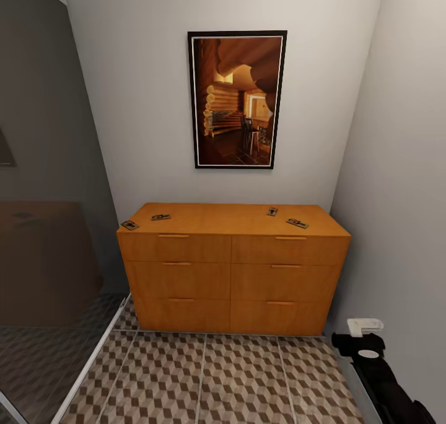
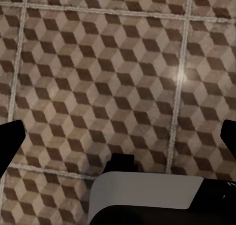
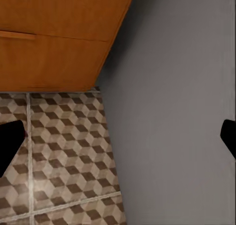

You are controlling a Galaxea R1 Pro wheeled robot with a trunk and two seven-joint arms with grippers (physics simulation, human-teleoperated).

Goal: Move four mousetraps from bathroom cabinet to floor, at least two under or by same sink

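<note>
Black fingertips stand wide apart at the edges of both wrist views, so the left gripper (image 2: 118, 136) and right gripper (image 3: 118, 136) are open and empty, hanging low over the bathroom floor (image 1: 241, 380). Ahead of and above them, four mousetraps (image 1: 297, 223) lie on the cabinet (image 1: 232, 269) top. This looks like the approach step; next, one gripper must rise and reach a trap.

Framed cabin picture (image 1: 237, 99) — pale wall (image 1: 142, 90)
</note>
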